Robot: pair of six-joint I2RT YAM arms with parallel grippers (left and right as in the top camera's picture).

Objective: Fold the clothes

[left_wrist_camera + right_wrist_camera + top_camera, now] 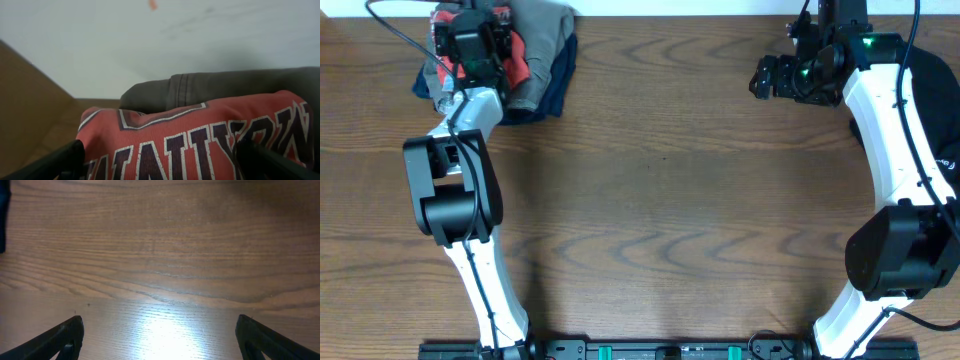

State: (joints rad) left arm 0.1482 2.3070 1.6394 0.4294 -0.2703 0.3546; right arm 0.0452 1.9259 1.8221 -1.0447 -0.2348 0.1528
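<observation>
The coral-red T-shirt (518, 55) with white-and-navy lettering lies crumpled in a pile at the table's far left. In the left wrist view it fills the foreground (200, 140). My left gripper (470, 30) is over the pile, and its fingers (167, 162) are wide open on either side of the lettered cloth. The black garment (938, 100) lies at the far right edge, partly hidden behind my right arm. My right gripper (762, 78) is open and empty above bare wood (160, 340), to the left of the black garment.
A grey-olive garment (545, 35) lies in the pile behind the red shirt and also shows in the left wrist view (225, 85). A navy garment (555, 90) lies under them. A white wall (150, 40) rises just behind the pile at the table's back edge.
</observation>
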